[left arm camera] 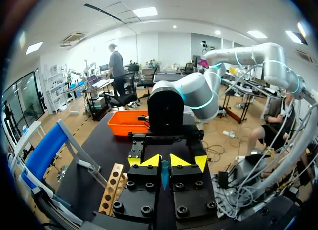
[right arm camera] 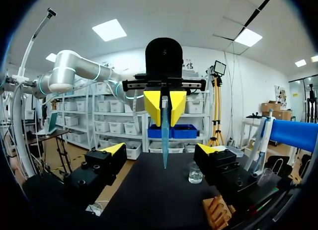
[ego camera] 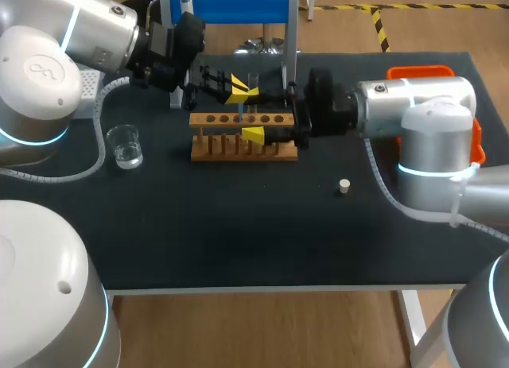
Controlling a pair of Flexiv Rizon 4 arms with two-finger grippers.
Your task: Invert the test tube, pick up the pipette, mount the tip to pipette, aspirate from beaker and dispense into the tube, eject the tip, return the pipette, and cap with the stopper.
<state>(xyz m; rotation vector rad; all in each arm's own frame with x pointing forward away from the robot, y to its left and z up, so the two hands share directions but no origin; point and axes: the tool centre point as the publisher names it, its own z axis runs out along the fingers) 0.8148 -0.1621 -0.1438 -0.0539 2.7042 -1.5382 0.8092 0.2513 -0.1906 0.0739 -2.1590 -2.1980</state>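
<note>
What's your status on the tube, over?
Left hand shut on blue tube, hanging down. Right hand open, facing it. Wooden rack close by; stopper lies apart.

The table's (ego camera: 238, 241) near half lies open save the stopper (ego camera: 344, 186) toward its right edge and the beaker (ego camera: 125, 145) by its left, while the rack (ego camera: 242, 148), right gripper (right arm camera: 160, 150) and left gripper (left arm camera: 161, 161) clamping a blue tip (right arm camera: 164, 133) crowd its far middle.

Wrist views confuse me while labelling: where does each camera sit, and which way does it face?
Head view: above and behind, looking down on the table; left arm and right arm enter.
Left wrist view: left wrist, facing the right arm; left gripper shows.
Right wrist view: right wrist, facing the left gripper, jaws shut on the blue tube; right gripper open.
All share the rack.
</note>
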